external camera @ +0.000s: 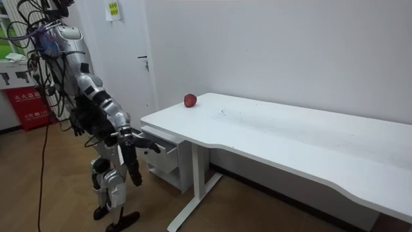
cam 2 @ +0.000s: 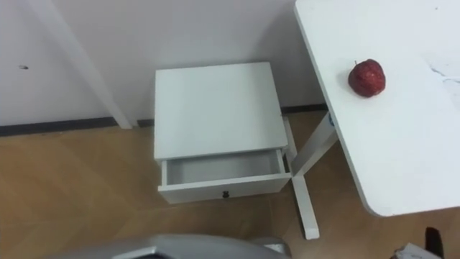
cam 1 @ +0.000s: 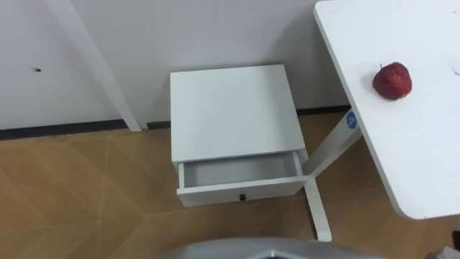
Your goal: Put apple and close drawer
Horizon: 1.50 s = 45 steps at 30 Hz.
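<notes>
In the room view you find the robot standing at the room view's left on the wooden floor (cam 1: pixel 86 194), facing the small white cabinet (cam 1: pixel 233 108) and the table beyond it. Its right hand (external camera: pixel 143 143) is held forward at about drawer height, close to the cabinet front. Its left hand (external camera: pixel 133 174) is back by the waist, mostly hidden. The fingers of the right hand are open, but you cannot tell the finger state of the left, and neither hand carries anything you can see. In the eye views, the cabinet stands against the wall, directly before the robot. Its drawer (cam 1: pixel 241 173) is pulled partly out, the grey interior is exposed, and a small dark knob (cam 1: pixel 243 196) sits at the centre of the front panel. To the right stands the white table (cam 1: pixel 417 144), with its leg just beside the cabinet. The apple (cam 1: pixel 392 80), red, rests on the tabletop near the far corner, well apart from the drawer.
</notes>
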Motion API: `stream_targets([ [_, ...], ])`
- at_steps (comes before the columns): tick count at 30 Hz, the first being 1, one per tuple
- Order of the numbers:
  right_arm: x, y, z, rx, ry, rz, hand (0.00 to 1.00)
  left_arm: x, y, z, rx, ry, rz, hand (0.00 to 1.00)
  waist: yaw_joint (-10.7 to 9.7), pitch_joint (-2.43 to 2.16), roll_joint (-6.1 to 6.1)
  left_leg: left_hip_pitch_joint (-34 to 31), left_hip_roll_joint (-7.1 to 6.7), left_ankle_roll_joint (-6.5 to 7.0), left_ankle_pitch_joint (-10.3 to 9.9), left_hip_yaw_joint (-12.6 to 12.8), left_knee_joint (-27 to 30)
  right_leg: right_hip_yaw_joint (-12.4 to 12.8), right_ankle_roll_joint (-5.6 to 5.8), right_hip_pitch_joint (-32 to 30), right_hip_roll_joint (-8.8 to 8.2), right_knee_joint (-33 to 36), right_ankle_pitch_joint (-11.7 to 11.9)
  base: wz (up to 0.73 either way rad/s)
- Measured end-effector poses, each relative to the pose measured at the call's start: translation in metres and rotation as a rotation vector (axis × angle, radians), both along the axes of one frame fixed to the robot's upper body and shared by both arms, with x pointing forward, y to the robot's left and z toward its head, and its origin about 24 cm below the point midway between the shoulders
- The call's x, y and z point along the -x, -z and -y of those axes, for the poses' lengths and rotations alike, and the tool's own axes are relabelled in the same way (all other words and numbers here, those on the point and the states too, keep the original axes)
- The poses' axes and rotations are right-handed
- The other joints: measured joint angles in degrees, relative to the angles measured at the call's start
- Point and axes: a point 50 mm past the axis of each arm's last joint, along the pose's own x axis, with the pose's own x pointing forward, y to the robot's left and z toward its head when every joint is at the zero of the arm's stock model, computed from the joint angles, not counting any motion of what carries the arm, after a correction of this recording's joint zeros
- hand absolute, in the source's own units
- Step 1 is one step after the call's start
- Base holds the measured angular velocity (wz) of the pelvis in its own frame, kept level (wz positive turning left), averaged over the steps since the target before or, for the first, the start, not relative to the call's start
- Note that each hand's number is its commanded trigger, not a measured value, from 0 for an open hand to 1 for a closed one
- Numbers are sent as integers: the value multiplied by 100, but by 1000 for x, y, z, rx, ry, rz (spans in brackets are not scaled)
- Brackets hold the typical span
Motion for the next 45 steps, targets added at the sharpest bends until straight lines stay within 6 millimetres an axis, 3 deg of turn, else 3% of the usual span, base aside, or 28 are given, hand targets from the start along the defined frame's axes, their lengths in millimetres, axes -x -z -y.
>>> stream_targets([
  [5, -25, -37, 22, 185, -55, -16, 0, -3, -1, -1, -3, 16, 12, 0, 14, 30, 41, -27, 0, -2, 1, 17, -58, 9, 0, -62, 6, -3, 0, -2],
  [9, -41, -61, 29, 307, -119, -88, 0, -4, 0, 0, 11, 30, 14, 0, 29, 24, 48, -112, 0, -1, 20, 85, -102, 65, 0, -191, 5, 6, 0, -8],
  [11, -53, -86, 33, 462, -176, -149, 0, -3, 0, 0, 7, 35, 9, 0, 49, 21, 45, -106, 5, -1, 21, 111, -122, 86, 0, -204, 10, 6, 0, -7],
  [17, -88, -130, 23, 758, -335, -174, 0, -12, 1, 6, 14, 136, 16, 0, 152, 17, -55, -134, 14, -4, 23, 102, -129, 33, 0, -228, 7, -6, 0, 2],
  [20, -97, -141, 19, 826, -367, -158, 0, -14, 1, 7, 13, 155, 26, 0, 167, -2, -87, -142, 7, -3, 35, 35, -128, -86, 0, -210, -6, -4, 0, 14],
  [24, -109, -164, 10, 973, -414, -164, 0, -9, 1, 6, 13, 166, 8, 0, 292, 13, -87, -64, 11, -3, 46, 66, -127, -73, 0, -159, -5, -7, 0, -2],
  [30, -125, -177, -6, 1118, -533, -190, 0, -11, 1, 8, 16, 192, 11, 0, 473, 23, -113, -8, 10, -2, 45, 84, -138, -94, 2, -106, -10, -14, 1, -1],
  [35, -138, -184, -14, 1210, -662, -186, 0, -3, 1, 8, 16, 202, -15, 0, 488, 26, -104, -22, 7, -3, 45, 53, -130, -92, 2, -101, -12, -12, 1, 2],
  [45, -149, -172, -22, 1210, -892, -143, 0, -12, 0, 8, 10, 215, 21, 0, 468, 43, -92, 44, 5, -3, 45, 20, -141, -146, 2, -13, -19, -15, 1, 1],
])
